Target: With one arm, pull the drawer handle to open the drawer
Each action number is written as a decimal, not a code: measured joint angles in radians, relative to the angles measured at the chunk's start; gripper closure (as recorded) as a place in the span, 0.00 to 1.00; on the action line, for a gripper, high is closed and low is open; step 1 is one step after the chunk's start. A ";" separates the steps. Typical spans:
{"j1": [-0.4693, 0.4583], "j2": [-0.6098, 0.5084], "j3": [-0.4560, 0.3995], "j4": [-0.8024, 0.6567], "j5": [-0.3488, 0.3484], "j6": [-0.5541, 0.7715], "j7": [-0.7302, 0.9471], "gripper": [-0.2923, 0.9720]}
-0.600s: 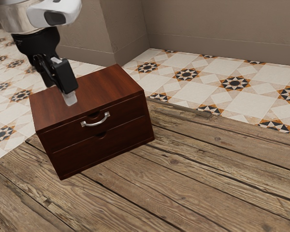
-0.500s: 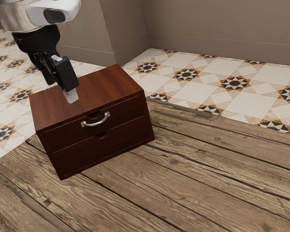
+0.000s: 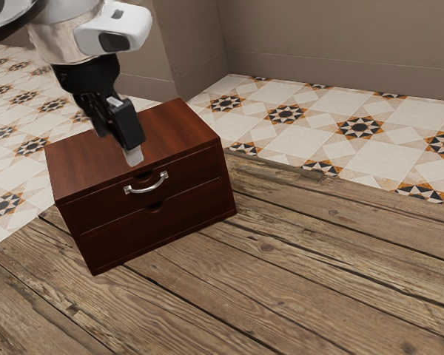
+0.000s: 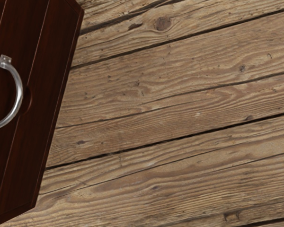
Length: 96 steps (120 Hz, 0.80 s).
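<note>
A dark wooden cabinet (image 3: pixel 170 127) with two drawers stands on the floor. The top drawer (image 3: pixel 189 171) sits flush with the cabinet front and carries a curved silver handle (image 3: pixel 146 185). My gripper (image 3: pixel 133 157) hangs just over the cabinet's front top edge, slightly above the handle and a little toward the exterior view's left, touching nothing. The wrist view looks down past the cabinet front (image 4: pixel 38 94) and shows the handle (image 4: pixel 12 94) against it.
The lower drawer (image 3: pixel 177 214) is also flush and has only a small recess. Wooden planks (image 3: pixel 296 281) lie in front of the cabinet, patterned tiles (image 3: pixel 340 126) behind it. A wall corner (image 3: pixel 185 44) stands behind the cabinet.
My hand has moved toward the exterior view's right, from over the middle of the cabinet's top to its front edge above the handle. The drawers have not moved.
</note>
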 joint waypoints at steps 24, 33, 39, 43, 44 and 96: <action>-0.003 0.039 0.026 -0.022 0.016 0.048 0.006 0.23; -0.002 0.011 0.032 -0.091 0.032 0.084 0.009 0.23; 0.000 -0.012 0.033 -0.148 0.043 0.115 0.012 0.23; 0.000 -0.020 0.032 -0.183 0.050 0.138 0.013 0.23; 0.000 -0.021 0.032 -0.191 0.052 0.144 0.013 0.23; -0.001 -0.090 0.052 -0.490 0.163 0.460 0.025 0.23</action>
